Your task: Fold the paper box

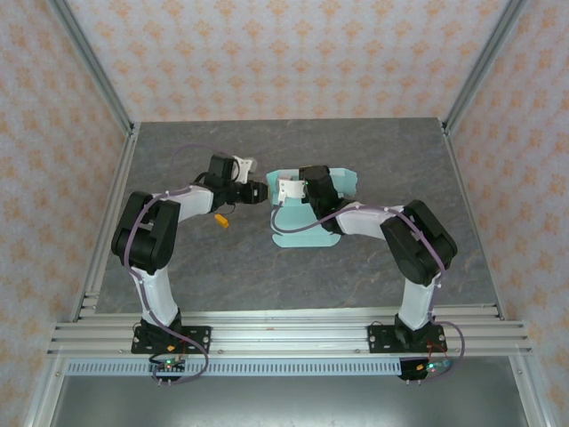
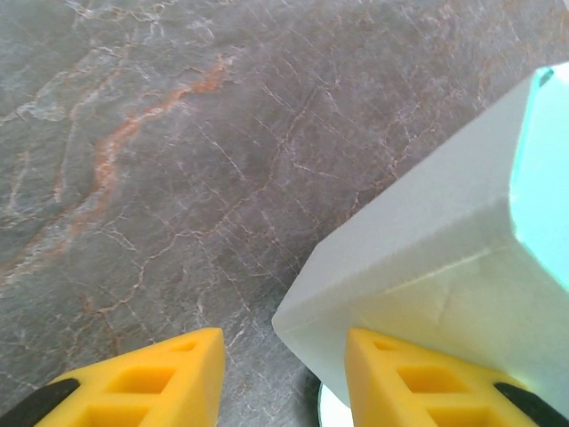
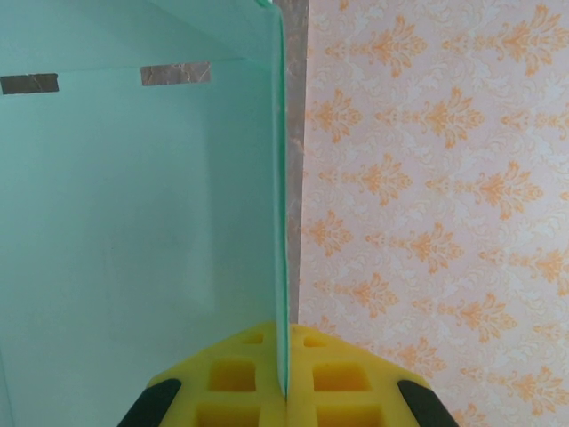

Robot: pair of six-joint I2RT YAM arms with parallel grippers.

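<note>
— Where do we find the paper box [image 1: 348, 182]?

— Around the middle of the grey counter [image 1: 222, 267], a little to the far side, between the two wrists. It is partly folded. Through the right wrist camera we look into the paper box [image 3: 133, 222] and see bare mint card, one side wall standing upright, and two small grey slots [image 3: 175, 74] near the top.

— And our pincers?

— The right pincer [image 3: 286, 391] is clamped on the edge of that upright wall, with the card pressed between its yellow fingers [image 3: 240, 387]. From above, the right pincer [image 1: 293, 192] sits over the box. The left pincer [image 2: 284, 378] stands partly open. A pale outer corner of the paper box [image 2: 427, 267] pokes in beside the finger on that view's right, and we cannot tell whether they touch. From above, the left pincer [image 1: 259, 192] is just left of the box.

— Room to move?

— Bare counter [image 2: 178, 178] lies left, right and near of the box, and those edges are well apart from it. The patterned wall [image 1: 293, 53] rises beyond the far edge.
</note>
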